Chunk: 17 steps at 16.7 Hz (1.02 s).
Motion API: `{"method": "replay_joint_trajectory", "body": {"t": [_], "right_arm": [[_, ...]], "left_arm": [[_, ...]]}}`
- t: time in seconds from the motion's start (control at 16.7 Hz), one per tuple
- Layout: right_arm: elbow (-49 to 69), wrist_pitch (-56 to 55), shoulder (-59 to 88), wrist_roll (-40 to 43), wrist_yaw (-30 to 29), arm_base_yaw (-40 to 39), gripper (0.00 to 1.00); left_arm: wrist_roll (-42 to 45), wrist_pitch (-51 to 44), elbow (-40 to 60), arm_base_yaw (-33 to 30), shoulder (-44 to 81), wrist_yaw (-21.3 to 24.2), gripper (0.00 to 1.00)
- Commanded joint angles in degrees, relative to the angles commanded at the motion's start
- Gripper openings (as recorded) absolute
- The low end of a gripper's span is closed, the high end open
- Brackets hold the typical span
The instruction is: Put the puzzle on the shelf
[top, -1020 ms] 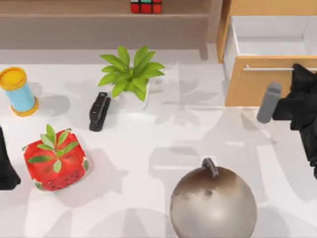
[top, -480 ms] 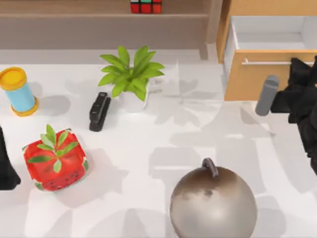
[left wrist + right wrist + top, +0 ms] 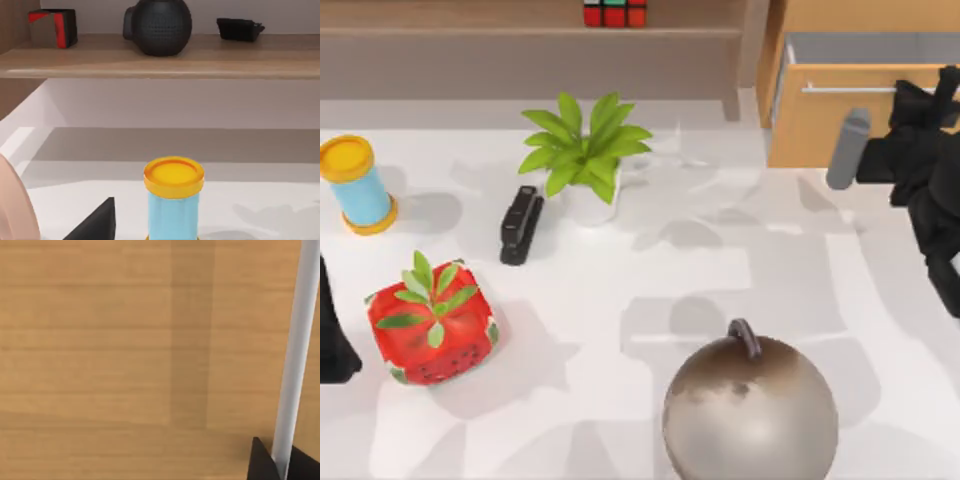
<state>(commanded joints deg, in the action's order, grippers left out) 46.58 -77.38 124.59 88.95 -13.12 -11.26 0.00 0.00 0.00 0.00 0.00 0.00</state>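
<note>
The right gripper [image 3: 932,95] is at the drawer front [image 3: 830,115] on the bench's [image 3: 720,270] right side, against the silver bar handle [image 3: 850,89]. In the right wrist view the handle [image 3: 295,355] runs between two dark fingertips [image 3: 260,462], so the jaws sit narrow around the bar. The drawer is open only a little, a strip of grey inside showing above its front. The left arm [image 3: 332,330] rests parked at the bench's left edge; I cannot tell how its jaws stand.

Near on the bench lie a metal ball [image 3: 750,410] and a strawberry cube [image 3: 432,325], farther a stapler [image 3: 520,225], a blue spool [image 3: 358,185] and a potted plant [image 3: 582,155].

The puzzle [image 3: 614,12] sits farthest, upright on the shelf [image 3: 470,32], red and green stickers showing.
</note>
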Motion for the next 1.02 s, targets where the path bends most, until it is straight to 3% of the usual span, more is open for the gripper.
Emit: {"method": "replay_joint_trajectory", "body": {"t": [0.36,1.02], "right_arm": [[0.9,0.6,0.3,-0.1,0.0,0.0,0.0],[16.7,9.4,7.3,-0.1,1.8,1.9,0.0]], "left_arm": [[0.0,0.0,0.0,0.0,0.0,0.0,1.0],[0.0,0.0,0.0,0.0,0.0,0.0,1.0]]}}
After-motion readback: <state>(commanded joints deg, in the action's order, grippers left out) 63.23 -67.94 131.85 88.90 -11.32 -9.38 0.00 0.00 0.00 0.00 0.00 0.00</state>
